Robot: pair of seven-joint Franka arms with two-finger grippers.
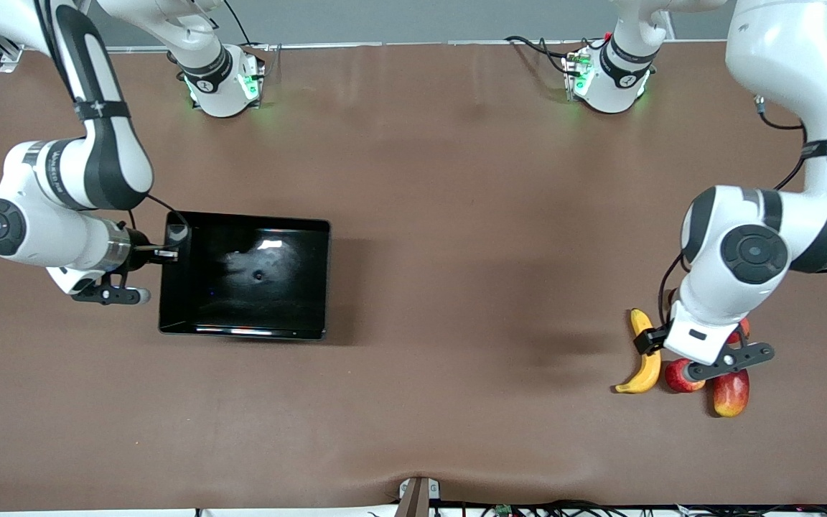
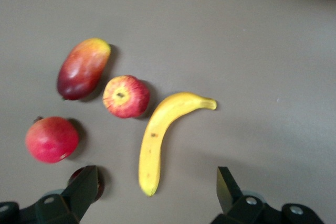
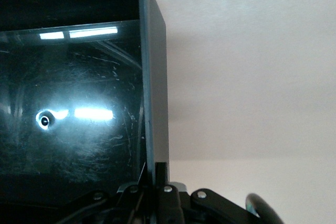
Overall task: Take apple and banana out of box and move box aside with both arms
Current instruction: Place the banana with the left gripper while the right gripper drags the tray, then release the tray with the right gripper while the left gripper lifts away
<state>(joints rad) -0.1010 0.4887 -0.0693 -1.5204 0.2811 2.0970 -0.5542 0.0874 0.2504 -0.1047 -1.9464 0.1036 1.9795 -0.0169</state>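
Right gripper [image 1: 168,253] clamps the black tray; left gripper [image 2: 157,192] hangs open over the fruit.

The tray [image 1: 241,327] is held above the table [image 1: 456,215] toward the right arm's end, and the right gripper's fingers are closed on the tray wall [image 3: 155,103] at that end. Well apart from the tray, toward the left arm's end, lie the banana [image 2: 157,135], the apple [image 2: 126,96] just beside it, a mango [image 2: 82,68] and a round red fruit [image 2: 51,139] (a small dark fruit [image 2: 100,182] shows partly by one finger). The left gripper's fingers [image 2: 84,190] are spread wide, holding nothing, above the banana's end.
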